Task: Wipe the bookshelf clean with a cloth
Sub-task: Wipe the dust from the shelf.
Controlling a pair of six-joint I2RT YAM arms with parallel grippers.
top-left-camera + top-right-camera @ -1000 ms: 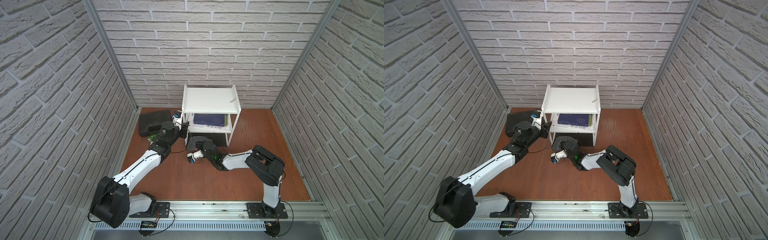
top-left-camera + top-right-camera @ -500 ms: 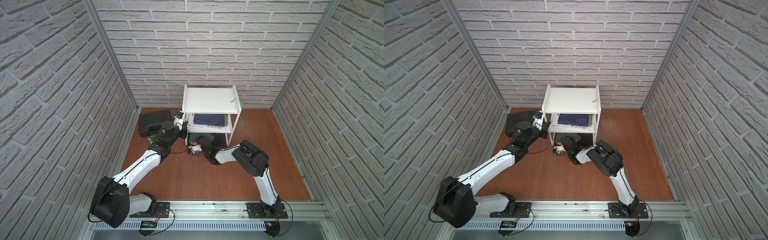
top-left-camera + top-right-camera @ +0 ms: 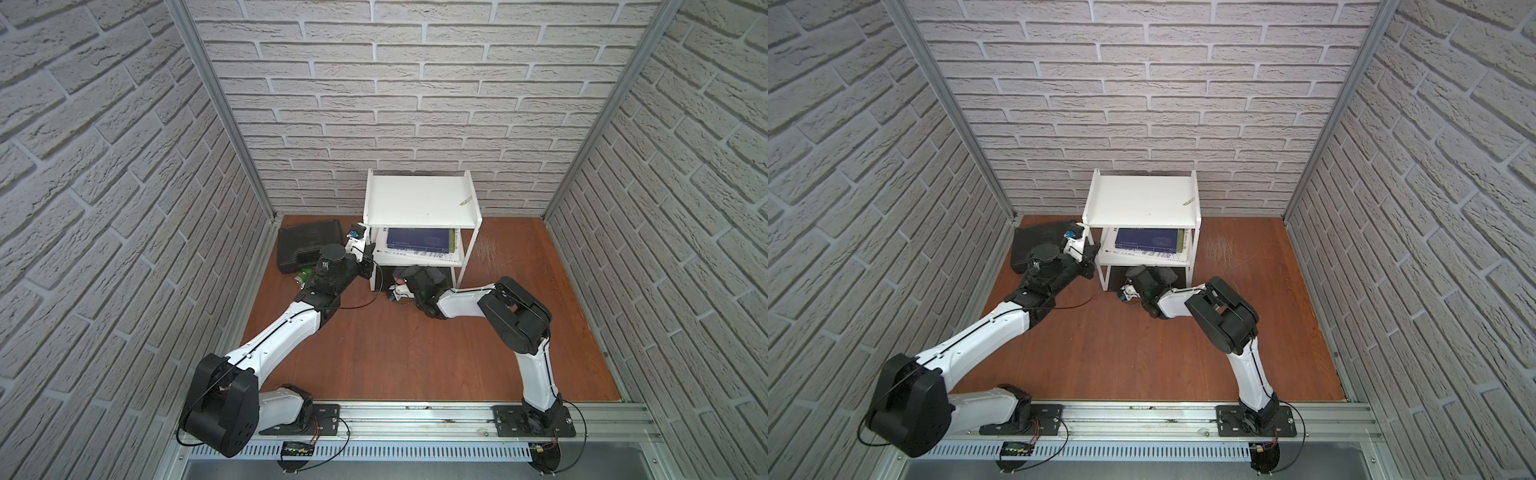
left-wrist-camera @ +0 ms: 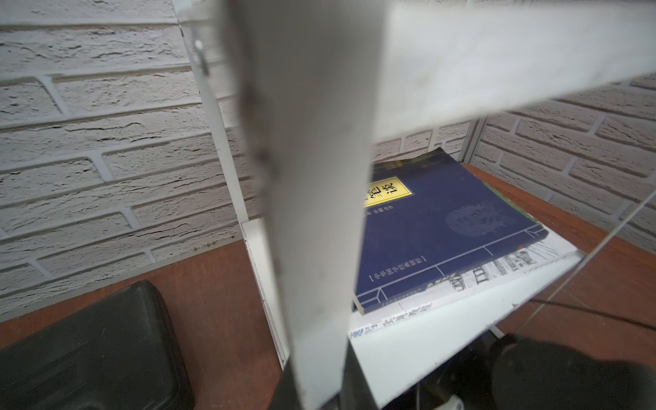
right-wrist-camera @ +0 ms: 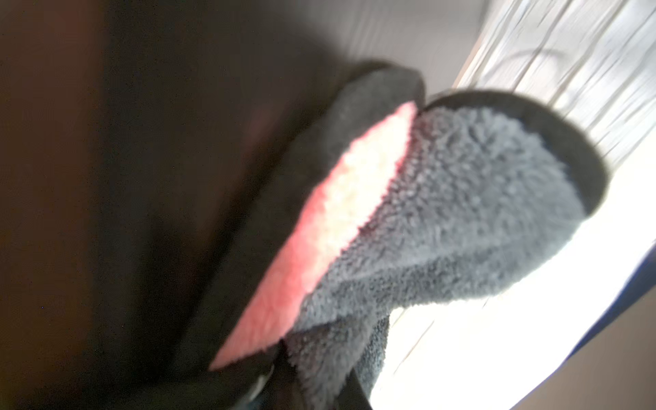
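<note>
Right wrist view shows the right tool (image 5: 284,372) clamped on a dark fleecy cloth (image 5: 443,213) with a pink-edged fold, bunched up close to a bright white board that I take to be part of the bookshelf (image 3: 419,199). In both top views the bookshelf stands at the back of the wooden desk (image 3: 395,353), against the brick wall. The right tool's wrist reaches into the bookshelf's bottom bay, under the middle shelf, on which a blue book (image 3: 417,240) lies on other volumes. The left tool (image 4: 316,397) is closed narrow around the bookshelf's front left leg (image 4: 312,213), steadying the frame. A black ribbed case (image 3: 307,245) lies on the desk just left of the bookshelf.

The step in hand looks like wiping the low part of the bookshelf. To do it well, the cloth should be pressed flat against the board, not dragged as a wad, and swept in long overlapping strokes. The left grip should hold firm so the light frame does not slide or tip. The top board, with a small scrap (image 3: 465,201) near its right edge, appears unwiped.
</note>
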